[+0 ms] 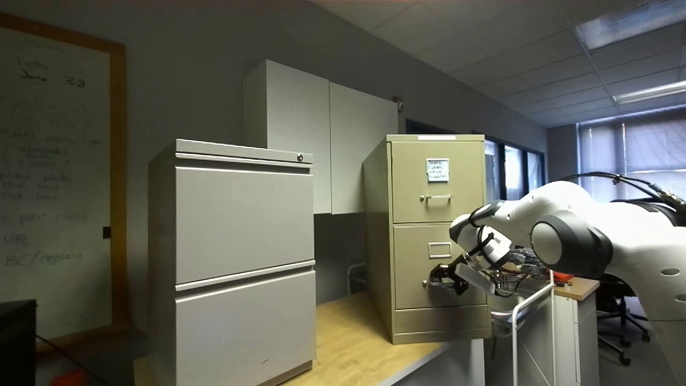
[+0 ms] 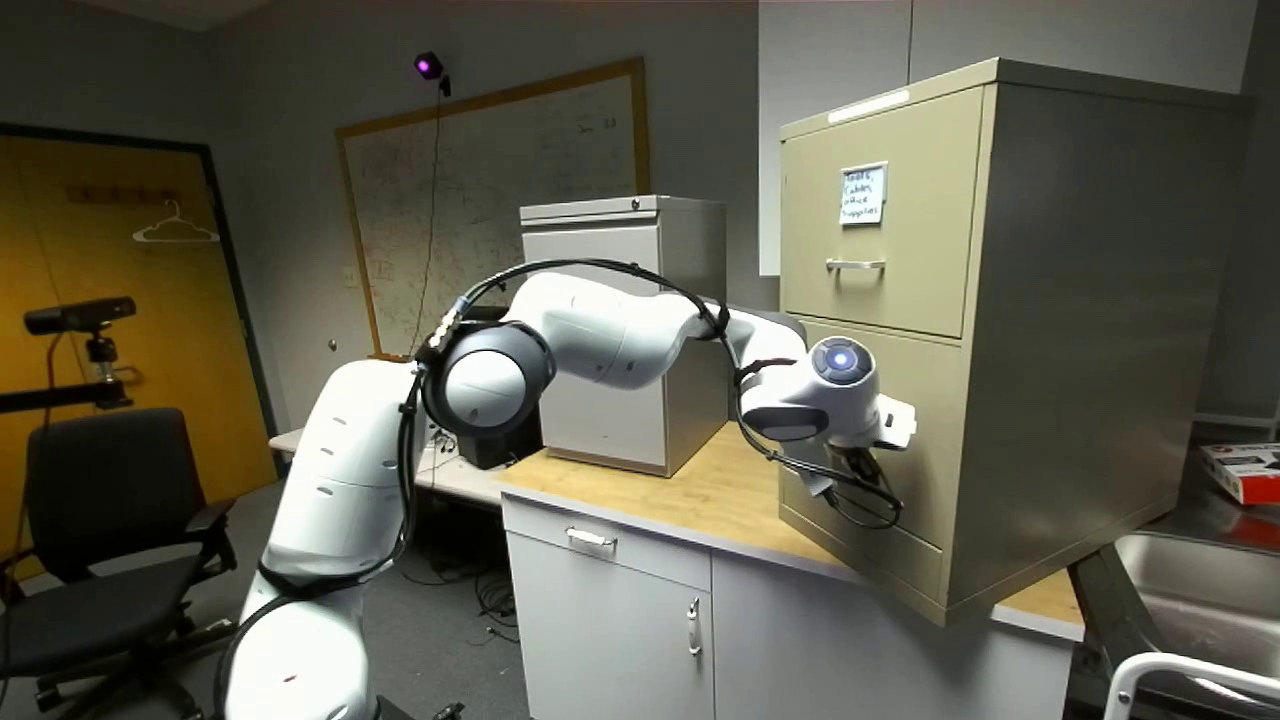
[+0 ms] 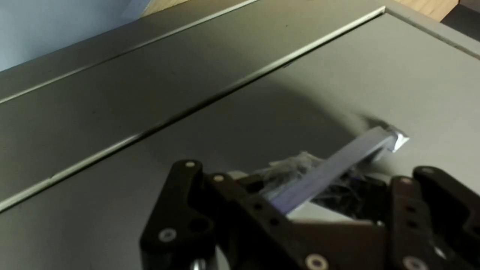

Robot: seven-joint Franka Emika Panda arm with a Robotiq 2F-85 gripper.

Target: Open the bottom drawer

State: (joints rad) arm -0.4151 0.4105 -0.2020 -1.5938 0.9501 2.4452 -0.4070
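Grip looks ready: my gripper (image 3: 311, 187) is drawn narrow around the metal pull (image 3: 337, 165), its tips reaching behind it. The bottom drawer (image 1: 412, 262) sits at about 4 o'clock in an exterior view and looks flush with the filing cabinet (image 1: 378, 241), the labelled upper drawer (image 1: 410, 185) at its 12 o'clock. I'd now draw straight out from the face, level, building force slowly; a twist might let the metal pull slide off me. Because the filing cabinet overhangs the table (image 1: 343, 340), a sharp jerk could shift it, so I'd go gently.
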